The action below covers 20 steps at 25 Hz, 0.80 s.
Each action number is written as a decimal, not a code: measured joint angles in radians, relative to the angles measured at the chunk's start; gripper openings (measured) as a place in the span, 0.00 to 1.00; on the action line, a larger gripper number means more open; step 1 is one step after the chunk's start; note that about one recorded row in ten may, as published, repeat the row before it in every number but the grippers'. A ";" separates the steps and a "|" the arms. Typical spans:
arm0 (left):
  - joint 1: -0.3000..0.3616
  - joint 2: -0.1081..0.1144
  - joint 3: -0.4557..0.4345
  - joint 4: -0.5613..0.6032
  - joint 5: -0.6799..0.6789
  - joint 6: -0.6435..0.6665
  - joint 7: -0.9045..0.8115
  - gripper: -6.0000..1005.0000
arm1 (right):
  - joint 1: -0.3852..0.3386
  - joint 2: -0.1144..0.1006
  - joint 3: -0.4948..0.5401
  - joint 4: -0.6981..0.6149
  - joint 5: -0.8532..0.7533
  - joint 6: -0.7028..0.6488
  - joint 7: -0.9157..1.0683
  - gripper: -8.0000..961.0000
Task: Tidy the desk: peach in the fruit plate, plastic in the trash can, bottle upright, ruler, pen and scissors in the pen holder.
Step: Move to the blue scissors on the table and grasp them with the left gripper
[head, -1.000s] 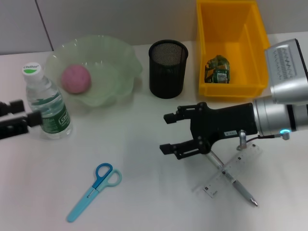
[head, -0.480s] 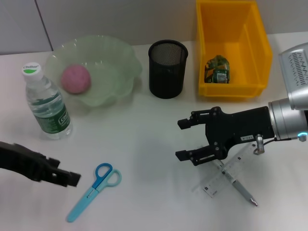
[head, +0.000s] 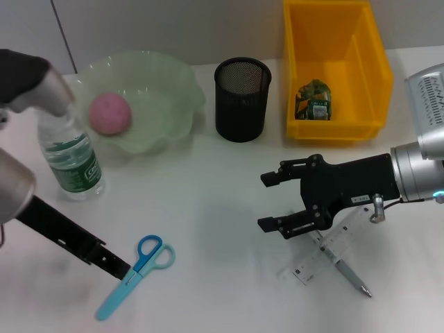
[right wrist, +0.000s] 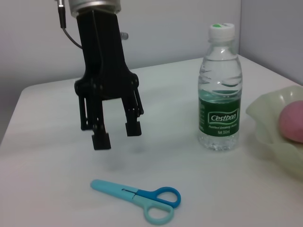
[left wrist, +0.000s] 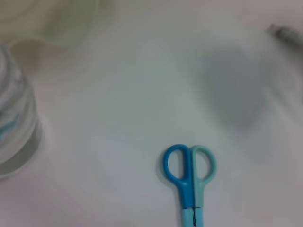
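I hold the left gripper [right wrist: 110, 135] just above the blue plastic scissors [head: 134, 275], jaws spread and empty. The scissors lie flat on the white desk [head: 208, 208] directly below and slightly ahead of the fingertips [right wrist: 101, 140]; their long axis runs diagonally, loops toward the black mesh pen holder [head: 242, 98]. This arm is the nearer one. The right gripper [head: 267, 201], also spread and empty, hovers beside the clear ruler [head: 331, 248] and pen [head: 347, 272], well apart from the scissors.
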<state>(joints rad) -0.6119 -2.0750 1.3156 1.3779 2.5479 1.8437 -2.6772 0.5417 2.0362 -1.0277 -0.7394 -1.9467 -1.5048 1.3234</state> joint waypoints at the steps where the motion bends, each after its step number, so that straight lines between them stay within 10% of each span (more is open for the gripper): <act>1: -0.009 -0.001 0.015 -0.013 0.003 -0.007 -0.015 0.80 | 0.000 -0.001 0.000 0.000 0.000 0.001 0.000 0.85; 20: -0.103 -0.005 0.134 -0.225 -0.015 -0.158 -0.088 0.80 | 0.009 -0.005 0.003 0.000 -0.012 0.020 0.005 0.85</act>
<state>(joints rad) -0.7146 -2.0801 1.4495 1.1527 2.5325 1.6857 -2.7656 0.5508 2.0311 -1.0246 -0.7391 -1.9591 -1.4844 1.3280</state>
